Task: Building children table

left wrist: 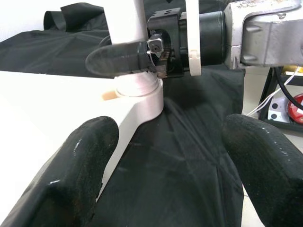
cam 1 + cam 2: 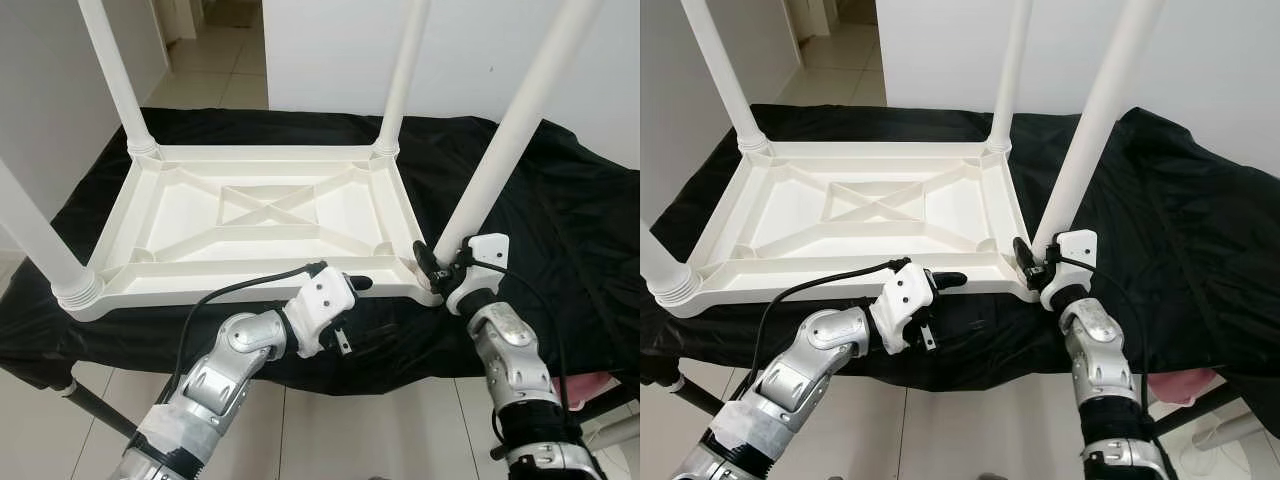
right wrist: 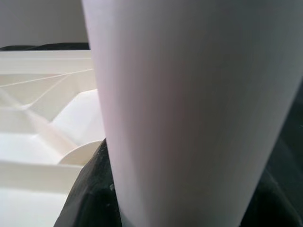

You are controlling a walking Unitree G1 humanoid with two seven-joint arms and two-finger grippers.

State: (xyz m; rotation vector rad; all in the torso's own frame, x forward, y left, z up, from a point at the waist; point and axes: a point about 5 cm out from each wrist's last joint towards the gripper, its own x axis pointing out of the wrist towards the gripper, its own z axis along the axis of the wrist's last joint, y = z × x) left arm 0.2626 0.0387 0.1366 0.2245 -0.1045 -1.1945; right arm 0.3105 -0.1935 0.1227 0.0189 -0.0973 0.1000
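Note:
A white plastic children's table (image 2: 250,288) lies upside down on a black cloth, its legs pointing up. My right gripper (image 2: 440,268) is shut on the base of the near right leg (image 2: 505,135), where it enters the corner socket (image 1: 139,92). In the right wrist view that leg (image 3: 189,109) stands between the dark fingers (image 3: 87,189). My left gripper (image 2: 352,312) is open, low at the table's front rim, just left of that corner. Its two fingertips (image 1: 75,175) frame the socket, one lying by the rim.
The black cloth (image 2: 570,200) covers a low bench with free room to the right. Three more legs stand at the far left (image 2: 115,70), far right (image 2: 405,70) and near left (image 2: 35,235). Tiled floor (image 2: 400,430) lies below, a white wall (image 2: 330,50) behind.

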